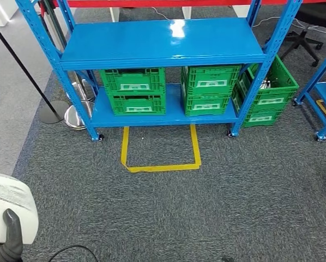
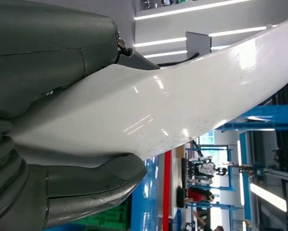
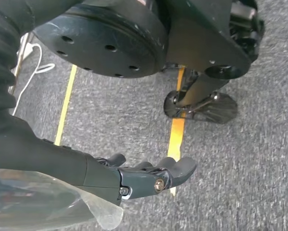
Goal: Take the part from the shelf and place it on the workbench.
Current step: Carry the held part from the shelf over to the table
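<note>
Left robot hand (image 1: pixel 7 240): it grips the white part (image 1: pixel 9 204) at the lower left corner of the head view; a dark finger lies against the part's near face. In the left wrist view the grey thumb and the fingers (image 2: pixel 98 187) close on both sides of the glossy white part (image 2: pixel 164 110).
Right robot hand (image 3: pixel 150 175): it hangs over the grey carpet, its dark fingers stretched out and holding nothing.
Part: it is in the left robot hand, away from the shelf.
Shelf (image 1: pixel 161 41): a blue metal rack on small wheels, with a bare top board and a lower board that carries crates.
Crates on the lower board: two stacks of green crates, one on the left (image 1: pixel 133 90) and one on the right (image 1: pixel 209 87); I cannot tell what is in them.
Crates beside the shelf (image 1: pixel 272 93): one more green stack on the floor by the right post; something pale lies in the upper crate, too small to name.
Floor: a yellow tape outline (image 1: pixel 161 161) lies on the carpet in front of the shelf.
</note>
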Motion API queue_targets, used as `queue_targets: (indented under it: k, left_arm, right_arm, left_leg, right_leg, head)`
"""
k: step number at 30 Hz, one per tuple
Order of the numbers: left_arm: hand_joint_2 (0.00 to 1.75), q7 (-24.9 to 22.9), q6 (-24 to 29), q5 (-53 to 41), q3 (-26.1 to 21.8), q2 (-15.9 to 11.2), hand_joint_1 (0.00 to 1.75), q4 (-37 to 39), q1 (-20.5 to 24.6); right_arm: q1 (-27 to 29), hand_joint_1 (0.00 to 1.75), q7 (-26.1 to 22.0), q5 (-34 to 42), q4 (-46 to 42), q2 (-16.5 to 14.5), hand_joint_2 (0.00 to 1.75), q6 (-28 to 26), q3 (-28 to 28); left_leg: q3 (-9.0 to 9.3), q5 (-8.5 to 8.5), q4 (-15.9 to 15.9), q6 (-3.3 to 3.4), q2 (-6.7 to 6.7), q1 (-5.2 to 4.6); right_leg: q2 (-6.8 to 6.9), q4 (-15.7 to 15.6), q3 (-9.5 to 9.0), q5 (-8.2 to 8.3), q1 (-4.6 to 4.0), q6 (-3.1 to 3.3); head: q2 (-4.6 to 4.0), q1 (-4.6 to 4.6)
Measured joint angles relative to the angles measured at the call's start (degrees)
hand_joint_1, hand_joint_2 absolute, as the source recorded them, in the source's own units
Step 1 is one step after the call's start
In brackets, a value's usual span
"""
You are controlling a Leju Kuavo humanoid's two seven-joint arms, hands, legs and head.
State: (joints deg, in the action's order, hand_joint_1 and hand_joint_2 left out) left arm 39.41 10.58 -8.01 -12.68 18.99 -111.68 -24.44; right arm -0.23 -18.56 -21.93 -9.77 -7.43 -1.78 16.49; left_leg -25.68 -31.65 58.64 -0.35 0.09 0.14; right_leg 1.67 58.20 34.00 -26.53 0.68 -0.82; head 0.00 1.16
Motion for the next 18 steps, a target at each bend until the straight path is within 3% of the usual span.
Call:
queue_targets:
  k: [2,4,6,8,9,10,11,13,15,16,17,18]
  left_arm:
    - [1.75,0.0,-0.1,-0.2,-0.3,0.1,1.75,0.0,0.1]
    - [1.75,0.0,-0.1,-0.4,-0.6,0.3,1.75,0.0,0.0]
    - [1.75,0.0,-0.2,-0.5,-0.8,0.6,1.75,0.0,0.0]
    - [1.75,0.0,-0.1,-0.5,-1.0,0.7,1.75,0.0,-0.1]
    - [1.75,0.0,0.0,-0.5,-1.0,0.8,1.75,0.0,-0.1]
    - [1.75,0.0,0.0,-0.5,-1.1,0.8,1.75,0.0,-0.1]
    - [1.75,0.0,0.0,-0.5,-1.2,0.8,1.75,0.0,-0.1]
    - [1.75,0.0,0.1,-0.5,-1.3,0.8,1.75,0.0,-0.1]
    - [1.75,0.0,0.2,-0.5,-1.4,0.9,1.75,0.0,0.0]
    - [1.75,0.0,0.2,-0.4,-1.4,0.9,1.75,0.0,0.1]
    - [1.75,0.0,0.2,-0.4,-1.5,0.9,1.75,0.0,0.1]
    - [1.75,0.0,0.2,-0.4,-1.6,1.0,1.75,0.0,0.0]
  right_arm:
    - [0.0,0.0,0.0,-0.3,0.0,-0.1,1.75,0.2,-0.1]
    - [0.1,0.0,-0.1,-0.5,0.0,-0.1,1.75,0.5,-0.2]
    - [0.3,0.0,-0.2,-0.8,0.0,0.0,1.75,0.8,-0.3]
    - [0.3,0.0,-0.3,-1.1,0.0,0.1,1.75,0.9,-0.4]
    - [0.3,0.0,-0.3,-1.1,0.0,0.1,1.75,0.9,-0.4]
    - [0.3,0.0,-0.3,-1.2,0.0,0.1,1.75,0.9,-0.5]
    - [0.2,0.0,-0.3,-1.2,0.0,0.1,1.75,0.9,-0.5]
    - [0.2,0.0,-0.2,-1.2,0.0,0.1,1.75,0.9,-0.7]
    - [0.2,0.0,-0.1,-1.3,0.0,0.1,1.75,0.8,-0.9]
    - [0.1,0.0,-0.1,-1.3,0.0,0.1,1.75,0.7,-1.0]
    - [0.1,0.0,0.0,-1.3,0.0,0.1,1.75,0.7,-1.1]
    - [0.1,0.0,0.1,-1.3,0.0,0.0,1.75,0.7,-1.2]
  left_leg:
    - [1.13,-0.53,-2.9,0.72,0.01,-0.32]
    - [-0.14,0.71,-3.1,1.62,0.0,-0.28]
    - [-1.91,2.31,-3.3,2.49,-0.1,-0.21]
    - [-3.83,3.93,-3.2,2.91,-0.5,-0.48]
    - [-4.84,4.74,-3.1,2.97,-0.73,-0.63]
    - [-5.98,5.62,-3.0,2.97,-1.04,-0.78]
    - [-7.12,6.4,-2.8,2.93,-1.42,-0.89]
    - [-9.35,7.93,-2.2,2.68,-2.43,-1.0]
    - [-10.85,9.45,-1.6,2.3,-3.53,-1.18]
    - [-11.24,10.22,-1.6,2.08,-4.04,-1.21]
    - [-11.54,11.08,-1.7,1.77,-4.65,-1.25]
    - [-11.89,11.83,-1.9,1.49,-5.24,-1.19]
  right_leg:
    - [0.17,-0.1,0.42,1.17,0.06,-0.7]
    - [-0.05,0.1,1.03,0.69,0.27,-1.39]
    - [-0.77,3.4,2.37,-4.07,0.33,-1.69]
    - [-1.29,10.2,3.67,-9.75,0.23,-1.61]
    - [-1.4,13.2,3.82,-10.74,0.14,-1.52]
    - [-1.48,15.2,3.3,-10.09,0.02,-1.36]
    - [-1.6,15.3,2.05,-8.26,-0.1,-1.13]
    - [-3.23,9.8,-3.39,-5.13,-0.38,-0.39]
    - [-5.53,0.3,-10.03,-6.28,-0.53,0.25]
    - [-6.12,-2.9,-11.92,-7.33,-0.6,0.42]
    - [-5.83,-4.4,-12.54,-7.73,-0.69,0.55]
    - [-5.08,-4.4,-12.01,-7.4,-0.59,0.74]
  head:
    - [0.0,0.03]
    - [-0.02,0.01]
    - [-0.01,0.17]
    - [0.0,0.38]
    - [0.0,0.39]
    - [0.0,0.39]
    - [0.0,0.38]
    - [0.0,0.39]
    - [-0.01,0.38]
    - [-0.01,0.38]
    - [-0.01,0.39]
    - [-0.01,0.44]
